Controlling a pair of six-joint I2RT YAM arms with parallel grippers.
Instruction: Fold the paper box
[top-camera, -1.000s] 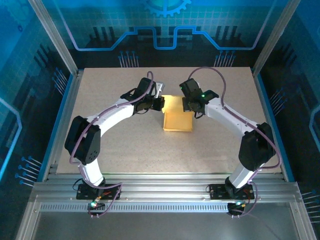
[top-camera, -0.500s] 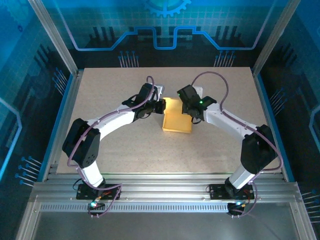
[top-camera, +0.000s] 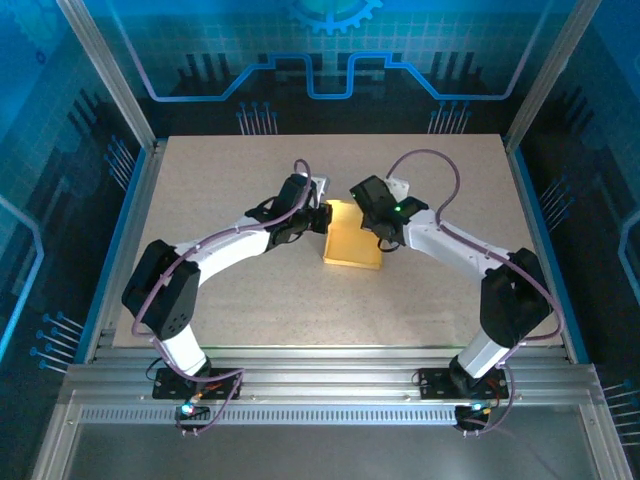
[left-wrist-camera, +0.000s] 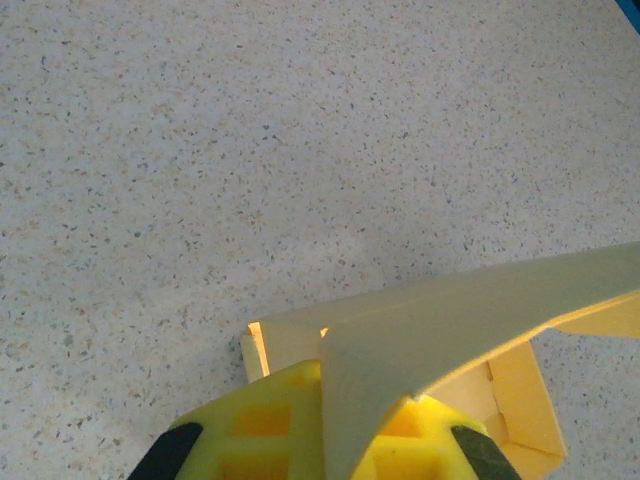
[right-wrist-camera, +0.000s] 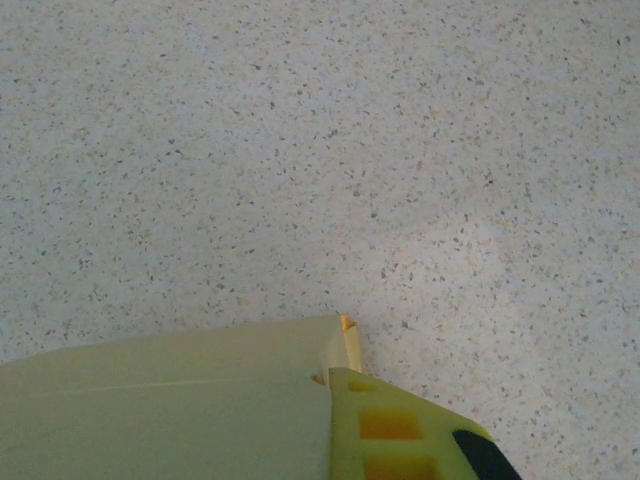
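Observation:
The paper box (top-camera: 352, 250) is pale yellow card lying mid-table, its far flap lifted between the two arms. My left gripper (top-camera: 322, 216) is at the flap's left far corner; in the left wrist view its yellow fingers (left-wrist-camera: 270, 420) are shut on an edge of the card (left-wrist-camera: 480, 310), which runs up between them. My right gripper (top-camera: 372, 222) is at the flap's right far corner. In the right wrist view, the card (right-wrist-camera: 160, 400) lies against one yellow finger (right-wrist-camera: 400, 430) and hides the other; this gripper (right-wrist-camera: 330, 400) is shut on the flap.
The speckled tabletop (top-camera: 250, 290) spreads out around the box on all sides. Aluminium frame posts (top-camera: 110, 80) and blue enclosure walls stand at the table's edges. An aluminium rail (top-camera: 320, 385) with both arm bases runs along the near edge.
Both grippers have moved slightly nearer with the far flap in them. The flap has come forward over the box, and the box looks shorter from above.

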